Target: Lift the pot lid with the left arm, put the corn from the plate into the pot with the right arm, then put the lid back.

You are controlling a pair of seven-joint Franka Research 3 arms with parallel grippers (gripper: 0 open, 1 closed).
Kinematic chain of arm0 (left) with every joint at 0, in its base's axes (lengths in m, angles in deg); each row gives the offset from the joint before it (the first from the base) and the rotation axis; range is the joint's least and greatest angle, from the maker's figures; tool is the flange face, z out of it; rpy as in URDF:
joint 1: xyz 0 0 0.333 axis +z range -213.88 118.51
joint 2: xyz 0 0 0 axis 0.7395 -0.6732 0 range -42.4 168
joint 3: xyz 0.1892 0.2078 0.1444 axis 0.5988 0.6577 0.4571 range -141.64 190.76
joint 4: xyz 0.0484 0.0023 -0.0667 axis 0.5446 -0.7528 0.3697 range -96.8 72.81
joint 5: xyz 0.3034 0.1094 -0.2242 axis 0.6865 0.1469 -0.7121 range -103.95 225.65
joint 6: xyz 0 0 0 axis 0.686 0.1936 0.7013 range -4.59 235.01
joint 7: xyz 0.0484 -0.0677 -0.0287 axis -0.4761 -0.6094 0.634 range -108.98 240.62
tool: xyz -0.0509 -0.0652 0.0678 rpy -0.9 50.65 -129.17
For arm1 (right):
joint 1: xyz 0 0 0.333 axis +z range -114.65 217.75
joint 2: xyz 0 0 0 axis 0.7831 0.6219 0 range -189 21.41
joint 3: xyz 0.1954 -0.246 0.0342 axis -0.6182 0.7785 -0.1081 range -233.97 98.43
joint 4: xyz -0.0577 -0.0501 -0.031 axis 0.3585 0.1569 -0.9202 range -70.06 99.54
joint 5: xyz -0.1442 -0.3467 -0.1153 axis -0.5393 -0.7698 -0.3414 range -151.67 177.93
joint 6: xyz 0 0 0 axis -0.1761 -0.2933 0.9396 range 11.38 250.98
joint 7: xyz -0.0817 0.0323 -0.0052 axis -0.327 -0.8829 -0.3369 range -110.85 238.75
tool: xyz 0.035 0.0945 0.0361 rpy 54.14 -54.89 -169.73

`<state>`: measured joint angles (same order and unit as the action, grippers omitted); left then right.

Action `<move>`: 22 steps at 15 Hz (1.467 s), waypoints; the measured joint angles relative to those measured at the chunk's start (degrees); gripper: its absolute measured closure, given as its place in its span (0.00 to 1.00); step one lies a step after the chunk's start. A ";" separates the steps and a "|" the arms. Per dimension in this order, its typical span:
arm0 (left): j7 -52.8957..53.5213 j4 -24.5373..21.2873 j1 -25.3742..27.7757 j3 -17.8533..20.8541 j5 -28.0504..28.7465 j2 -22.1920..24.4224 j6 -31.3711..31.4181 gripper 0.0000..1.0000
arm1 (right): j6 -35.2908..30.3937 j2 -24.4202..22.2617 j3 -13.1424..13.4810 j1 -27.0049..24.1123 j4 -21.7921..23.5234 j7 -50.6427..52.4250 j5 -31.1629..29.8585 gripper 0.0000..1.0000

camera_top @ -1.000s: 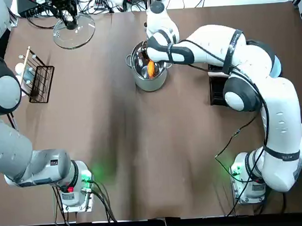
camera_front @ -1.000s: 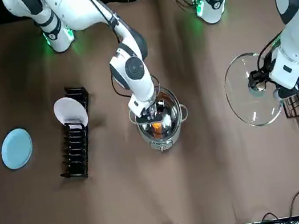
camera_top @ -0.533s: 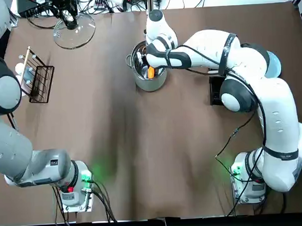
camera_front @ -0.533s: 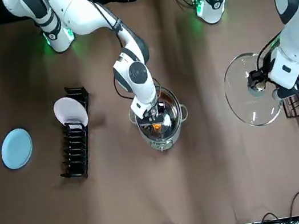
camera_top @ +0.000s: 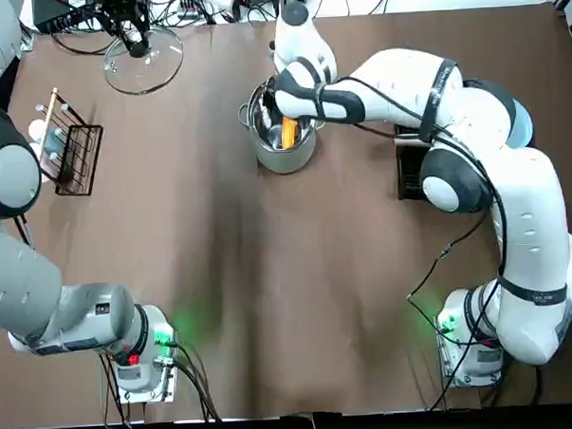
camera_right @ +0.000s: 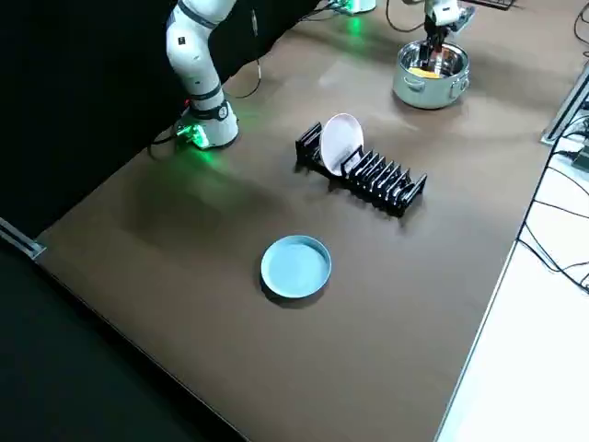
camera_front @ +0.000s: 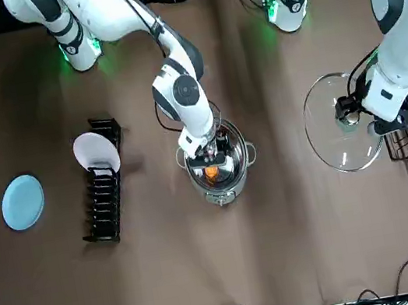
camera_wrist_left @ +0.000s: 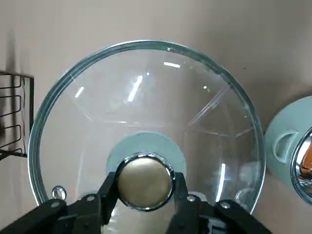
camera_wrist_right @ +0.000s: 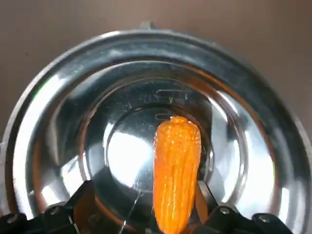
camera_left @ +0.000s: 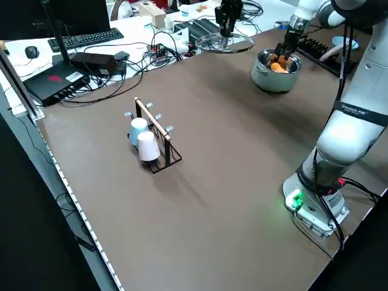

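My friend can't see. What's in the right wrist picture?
An orange corn cob lies inside a shiny steel pot, seen from straight above. The right hand is just over it, its two dark fingers open on either side of the cob.

Brown table [camera_front: 210,278] carries pot [camera_front: 223,192], dish rack [camera_front: 103,210], blue plate [camera_front: 22,202].

One pot [camera_front: 223,193], one corn [camera_front: 212,172], one lid [camera_front: 336,146], two plates [camera_front: 22,202] [camera_front: 96,154], one dish rack [camera_front: 102,210], one cup rack [camera_left: 162,132], two cups [camera_left: 139,128] [camera_left: 147,147], two arms [camera_front: 110,12] [camera_front: 401,15].
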<state>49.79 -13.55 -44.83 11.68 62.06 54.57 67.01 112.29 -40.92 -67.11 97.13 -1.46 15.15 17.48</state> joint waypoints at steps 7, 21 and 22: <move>-7.90 -1.30 -3.10 -1.55 -0.08 -0.35 5.18 0.50 | -13.12 -11.28 1.48 -7.94 -0.68 4.76 -0.02 0.08; -43.21 -1.83 -29.33 -1.69 7.64 -13.05 25.60 0.50 | -37.78 -26.58 2.00 -37.50 0.65 45.17 -0.14 0.00; -46.81 -1.76 -31.15 -1.66 9.98 -15.13 27.95 0.50 | -37.58 -30.18 1.98 -37.88 3.76 45.78 -0.79 0.00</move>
<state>2.98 -15.31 -75.97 10.03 72.04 39.44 94.96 74.71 -71.09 -65.13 59.25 2.29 60.93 16.69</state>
